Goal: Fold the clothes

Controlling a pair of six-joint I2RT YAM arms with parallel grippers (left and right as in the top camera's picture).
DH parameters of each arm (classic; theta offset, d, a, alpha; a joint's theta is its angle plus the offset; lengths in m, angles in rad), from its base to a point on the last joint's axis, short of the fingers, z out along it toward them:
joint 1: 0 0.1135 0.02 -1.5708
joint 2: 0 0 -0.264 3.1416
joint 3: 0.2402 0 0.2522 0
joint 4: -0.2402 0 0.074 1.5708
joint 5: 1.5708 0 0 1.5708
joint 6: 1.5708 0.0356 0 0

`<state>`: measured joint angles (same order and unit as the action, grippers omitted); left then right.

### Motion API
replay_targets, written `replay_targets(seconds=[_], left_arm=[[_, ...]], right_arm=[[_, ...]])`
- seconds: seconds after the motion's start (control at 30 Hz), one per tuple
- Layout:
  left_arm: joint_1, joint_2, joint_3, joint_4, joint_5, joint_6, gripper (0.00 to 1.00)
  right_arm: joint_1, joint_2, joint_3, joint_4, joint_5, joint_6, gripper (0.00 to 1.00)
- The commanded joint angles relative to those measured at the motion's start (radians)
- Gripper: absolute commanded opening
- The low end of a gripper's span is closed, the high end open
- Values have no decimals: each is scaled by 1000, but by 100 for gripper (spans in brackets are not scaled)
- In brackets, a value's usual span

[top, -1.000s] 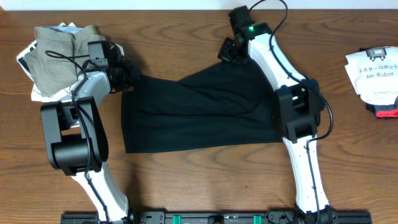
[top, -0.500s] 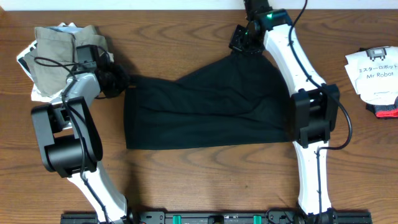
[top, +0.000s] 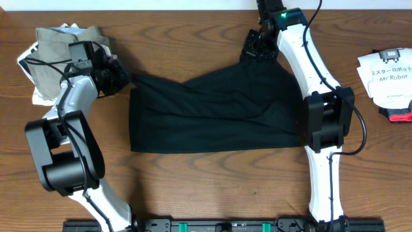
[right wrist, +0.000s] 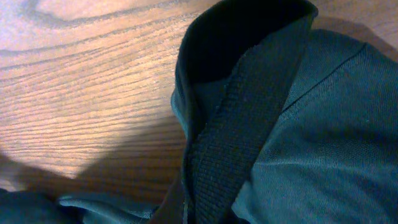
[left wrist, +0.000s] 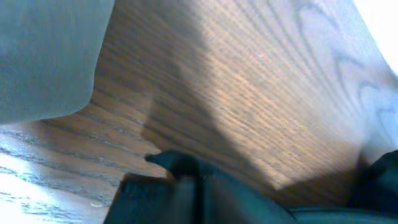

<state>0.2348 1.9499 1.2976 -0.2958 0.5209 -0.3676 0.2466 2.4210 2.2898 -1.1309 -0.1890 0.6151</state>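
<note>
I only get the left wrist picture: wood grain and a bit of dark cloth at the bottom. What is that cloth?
Observer: From overhead, it is one corner of a black shirt spread across the middle of the table.
Visitor: Is the other arm doing anything with it?
Observer: Yes. The right claw is shut on the shirt's far right corner, which is drawn up into a peak toward it.
Visitor: Are there more clothes around?
Observer: A khaki garment lies bunched at the far left of the table, just behind the left claw.
</note>
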Motion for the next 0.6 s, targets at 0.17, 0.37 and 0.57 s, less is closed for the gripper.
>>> replay_targets(seconds=[0.17,0.37,0.57], left_arm=[[4,-22,10,-2,7,-4,82],[-2,-21,10,36,7,-5,85],[-39,16,10,85,7,-21,85]], right_arm=[[2,-29,21,1,9,-22,1],[18,-29,21,18,9,-17,1],[40,-29,21,32,9,-18,1]])
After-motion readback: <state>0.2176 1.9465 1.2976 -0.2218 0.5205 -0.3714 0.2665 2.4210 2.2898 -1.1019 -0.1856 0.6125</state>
